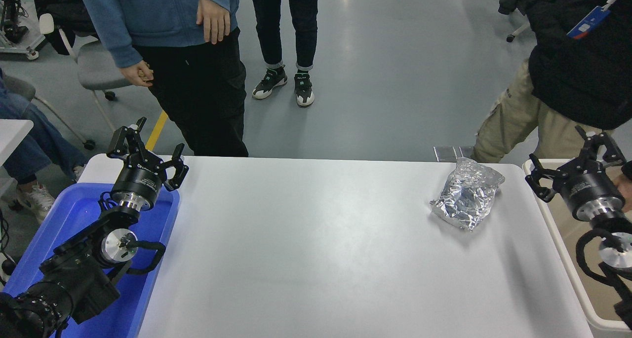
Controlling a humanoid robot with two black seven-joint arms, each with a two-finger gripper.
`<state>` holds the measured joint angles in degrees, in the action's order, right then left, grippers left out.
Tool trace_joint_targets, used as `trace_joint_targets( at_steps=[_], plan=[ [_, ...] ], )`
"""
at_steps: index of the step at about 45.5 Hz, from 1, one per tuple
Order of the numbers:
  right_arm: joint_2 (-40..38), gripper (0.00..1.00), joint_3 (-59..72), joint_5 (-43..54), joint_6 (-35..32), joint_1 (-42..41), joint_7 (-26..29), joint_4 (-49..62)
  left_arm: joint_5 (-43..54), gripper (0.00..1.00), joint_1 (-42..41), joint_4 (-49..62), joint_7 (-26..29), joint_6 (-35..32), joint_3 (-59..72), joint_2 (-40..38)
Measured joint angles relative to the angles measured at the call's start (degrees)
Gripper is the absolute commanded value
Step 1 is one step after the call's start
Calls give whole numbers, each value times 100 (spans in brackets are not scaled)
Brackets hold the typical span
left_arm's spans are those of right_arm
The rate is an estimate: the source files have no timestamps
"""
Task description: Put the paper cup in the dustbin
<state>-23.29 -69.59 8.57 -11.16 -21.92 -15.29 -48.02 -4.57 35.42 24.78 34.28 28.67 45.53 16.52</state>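
No paper cup shows anywhere in the head view. The beige dustbin (563, 249) stands at the table's right end, and my right arm covers much of it. My right gripper (572, 161) is open and empty above the bin's far left corner, its fingers pointing away from me. My left gripper (148, 148) is open and empty, parked over the far end of the blue tray at the lower left.
A crumpled silver foil bag (466, 194) lies on the white table (316, 249) near its far right corner, just left of the bin. A shallow blue tray (148, 279) sits at the left edge under my left arm. Several people stand at the far side.
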Motion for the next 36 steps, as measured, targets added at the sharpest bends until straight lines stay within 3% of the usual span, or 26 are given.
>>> trace_joint_targets(
  at_steps=[15,36],
  plan=[
    [645,99,-228,525,20,71,-258,-28,0,100,0,0,0,0,0,0],
    [821,99,-229,701,29,62,-326,-45,0,100,0,0,0,0,0,0]
  ],
)
